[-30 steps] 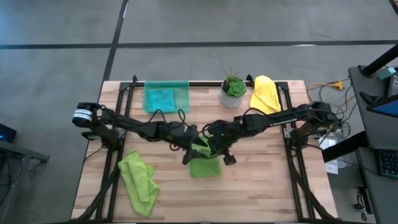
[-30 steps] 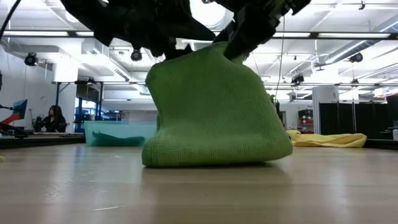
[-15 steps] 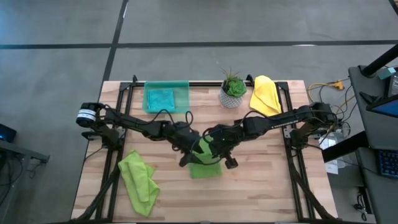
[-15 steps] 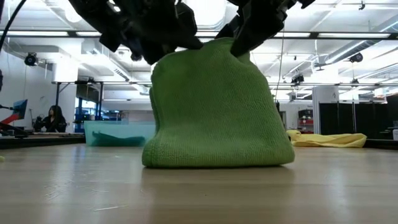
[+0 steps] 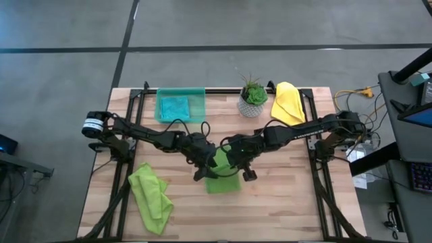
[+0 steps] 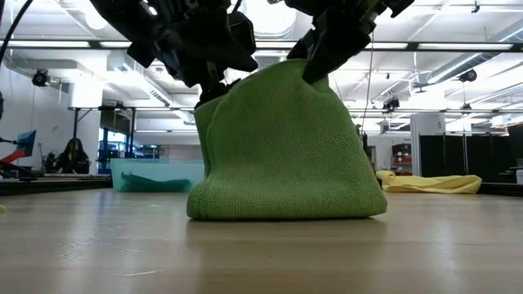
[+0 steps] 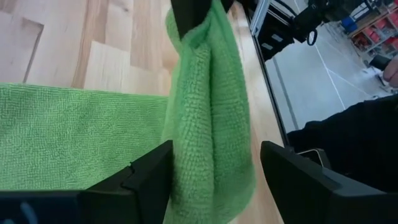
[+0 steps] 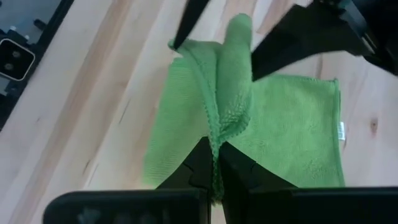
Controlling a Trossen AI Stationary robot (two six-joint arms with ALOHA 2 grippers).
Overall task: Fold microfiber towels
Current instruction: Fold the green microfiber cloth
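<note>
right gripper (image 8: 214, 163) pinches the lime towel (image 6: 286, 155) up; its raised fold hangs between the left gripper's (image 7: 211, 171) spread fingers.

One green towel (image 5: 221, 177) stood bunched mid-table; another (image 5: 151, 197) lay crumpled near the front-left corner; a yellow towel (image 5: 287, 101) lay at the back edge.

A: What lay beneath the wooden worktop (image 5: 283, 202)?
B: A grey concrete floor (image 5: 61, 74) crossed by dark seams.
A: And beyond?
B: An open hall under ceiling strip lights (image 6: 458, 41); a seated person (image 6: 72, 155) occupied a far desk.
</note>
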